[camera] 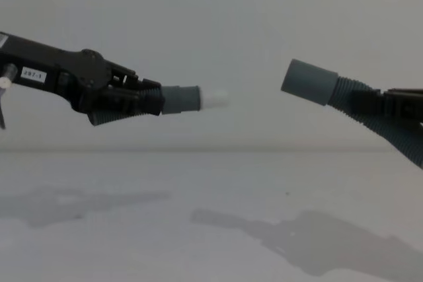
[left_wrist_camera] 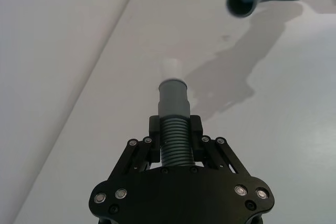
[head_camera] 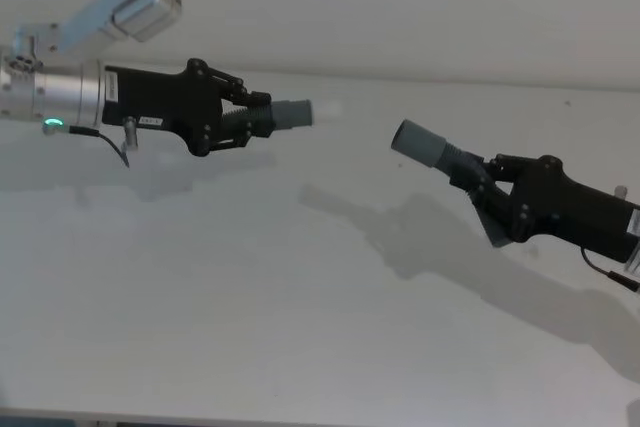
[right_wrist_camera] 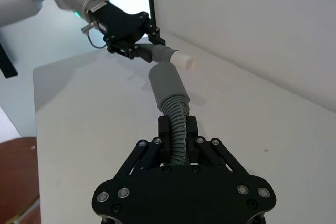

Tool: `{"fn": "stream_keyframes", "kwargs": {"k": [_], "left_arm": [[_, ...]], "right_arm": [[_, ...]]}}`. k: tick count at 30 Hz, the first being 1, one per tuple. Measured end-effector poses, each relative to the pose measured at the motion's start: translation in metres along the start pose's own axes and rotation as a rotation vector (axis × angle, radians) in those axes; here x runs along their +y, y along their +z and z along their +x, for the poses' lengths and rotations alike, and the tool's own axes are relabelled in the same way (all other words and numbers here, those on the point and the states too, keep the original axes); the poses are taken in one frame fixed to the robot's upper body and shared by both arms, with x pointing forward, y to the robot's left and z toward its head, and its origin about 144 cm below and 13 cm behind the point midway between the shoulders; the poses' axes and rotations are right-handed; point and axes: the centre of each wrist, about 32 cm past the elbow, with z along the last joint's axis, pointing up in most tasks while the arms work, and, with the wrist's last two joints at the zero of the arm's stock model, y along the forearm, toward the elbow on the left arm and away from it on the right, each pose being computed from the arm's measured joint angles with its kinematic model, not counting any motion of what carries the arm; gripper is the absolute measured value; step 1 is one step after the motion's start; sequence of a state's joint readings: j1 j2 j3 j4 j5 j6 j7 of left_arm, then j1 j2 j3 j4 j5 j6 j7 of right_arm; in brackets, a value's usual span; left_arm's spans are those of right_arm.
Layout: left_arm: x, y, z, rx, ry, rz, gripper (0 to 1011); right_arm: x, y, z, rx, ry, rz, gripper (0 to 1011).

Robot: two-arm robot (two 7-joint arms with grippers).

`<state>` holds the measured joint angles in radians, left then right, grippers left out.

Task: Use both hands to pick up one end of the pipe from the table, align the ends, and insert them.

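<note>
Open gap between two raised pipe ends

The white-tipped pipe piece (head_camera: 288, 114), gripped by the left pincer (head_camera: 262, 119), and the plain-cuffed pipe piece (head_camera: 425, 147), gripped by the right pincer (head_camera: 472, 177), face each other apart above the counter (head_camera: 300, 327); the gap between them is open air. The counter beneath lies open to its near edge. A wall (head_camera: 400, 7) closes the far edge, near the left pincer.

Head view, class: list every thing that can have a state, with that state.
Left black plastic pincer: shut on white-tipped dark grey ribbed hose piece.
Right black plastic pincer: shut on plain-cuffed dark grey ribbed hose piece.
Both hose pieces: held above the white matte table, apart, not joined.
</note>
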<state>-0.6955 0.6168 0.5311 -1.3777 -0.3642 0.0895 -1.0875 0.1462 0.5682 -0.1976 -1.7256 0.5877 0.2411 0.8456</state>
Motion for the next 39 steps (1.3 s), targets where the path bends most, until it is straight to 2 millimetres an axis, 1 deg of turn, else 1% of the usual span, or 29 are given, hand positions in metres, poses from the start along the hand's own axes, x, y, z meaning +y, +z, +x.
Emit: {"fn": "stream_keyframes", "kwargs": {"k": [5,17,26,39], "left_arm": [[-0.002,0.009,0.003,-0.037,-0.053,-0.009,318],[-0.011,0.028,0.006,-0.124,-0.171,0.007,318],[-0.015,0.036,0.007,-0.161,-0.219,0.031,318],[-0.017,0.041,0.005,-0.19,-0.253,0.066,318]], "right_arm": [[0.001,0.002,-0.004,-0.037,0.003,-0.014,173],[0.007,0.0,-0.02,-0.158,-0.046,-0.078,173],[0.006,-0.003,-0.028,-0.192,-0.063,-0.115,173],[0.002,-0.005,-0.031,-0.186,-0.066,-0.135,173]]}}
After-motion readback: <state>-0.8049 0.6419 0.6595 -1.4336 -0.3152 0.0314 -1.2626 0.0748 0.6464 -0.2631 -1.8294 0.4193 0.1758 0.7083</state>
